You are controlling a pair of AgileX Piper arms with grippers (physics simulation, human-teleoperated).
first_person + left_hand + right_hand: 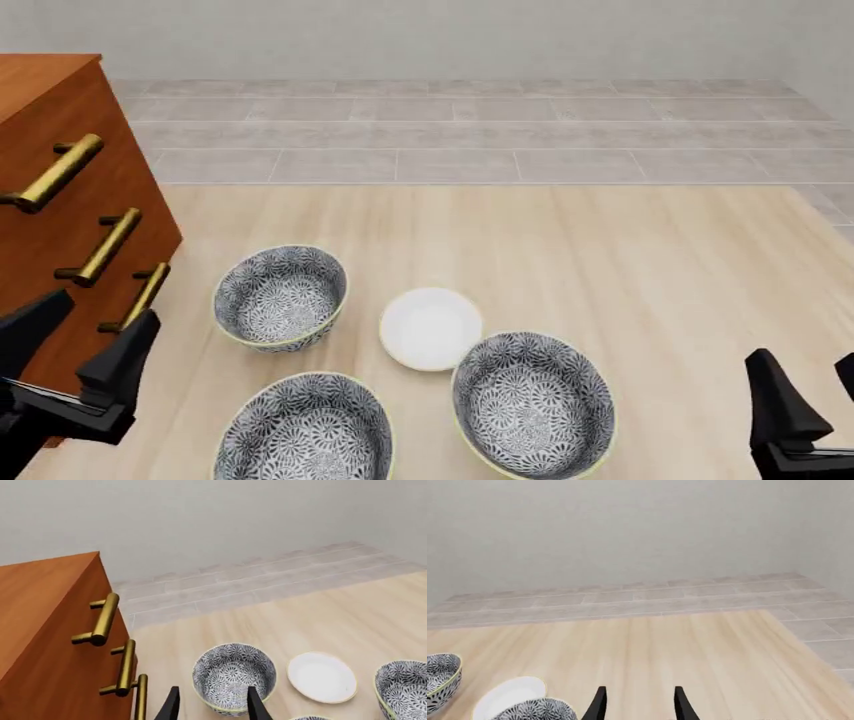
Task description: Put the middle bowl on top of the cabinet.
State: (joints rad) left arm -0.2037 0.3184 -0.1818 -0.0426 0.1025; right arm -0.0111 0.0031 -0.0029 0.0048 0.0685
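- Left gripper [212, 707], jaws wide and empty, faces a floral bowl [233, 675] beside the cabinet [60, 190].
- Which bowl is the middle bowl is unclear; right gripper [639, 705], open and empty, hangs farther off.

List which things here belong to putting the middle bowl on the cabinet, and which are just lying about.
Job: middle bowl; cabinet; left tool, aimed at that bowl.
Lying about: white dish; front-left floral bowl; right floral bowl.

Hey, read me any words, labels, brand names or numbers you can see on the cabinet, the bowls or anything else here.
None: no view shows any text.
The cabinet has plain wood and brass handles.
The patterned bowls, including the middle bowl, carry only floral print.
The white dish is blank.
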